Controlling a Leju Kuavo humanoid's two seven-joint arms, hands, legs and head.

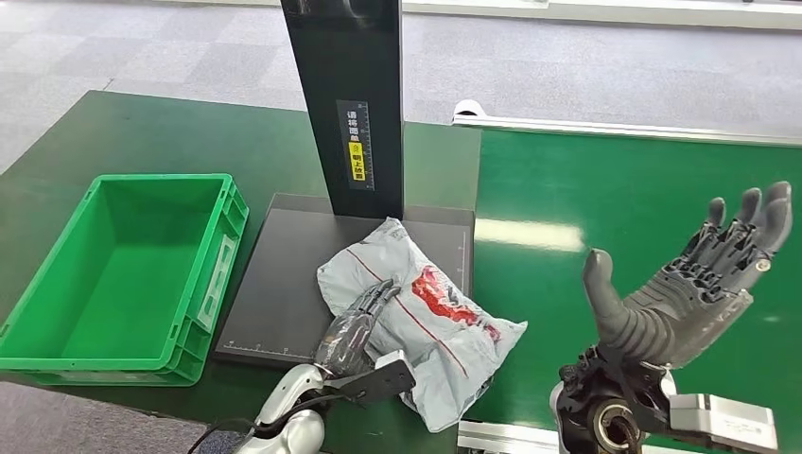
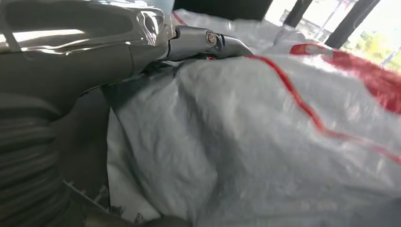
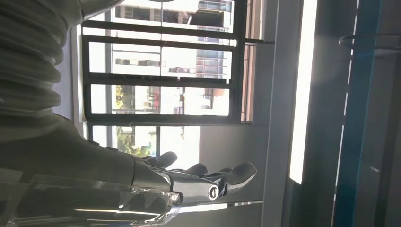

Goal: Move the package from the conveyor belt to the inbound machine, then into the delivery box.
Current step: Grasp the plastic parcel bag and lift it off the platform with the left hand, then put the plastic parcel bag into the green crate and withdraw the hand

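Head view, items counted against the black scanner plate [image 1: 284, 284] as landmark: one package [image 1: 426, 322], one green crate [image 1: 123, 274], one black upright column [image 1: 345, 104], one green conveyor belt [image 1: 643, 208], two robot hands.

Package: one grey plastic mailer bag, crumpled and puffy, with thin red lines and a red printed patch across its top face. It lies on the near right corner of the plate, its lower end hanging past the plate's edge toward the belt.

Left hand [image 1: 359, 326]: rests flat on the package's left side, fingers laid along the bag; whether it actually grips cannot be told. Left wrist view shows the bag's wrinkled grey skin [image 2: 265, 151] pressed close against the hand [image 2: 71, 61].

Right hand [image 1: 681, 284]: raised above the belt, right of the plate, fingers spread, holding nothing; likewise spread in the right wrist view [image 3: 189, 182].

Crate: stands on the dark green tabletop [image 1: 142, 132], just left of the plate.
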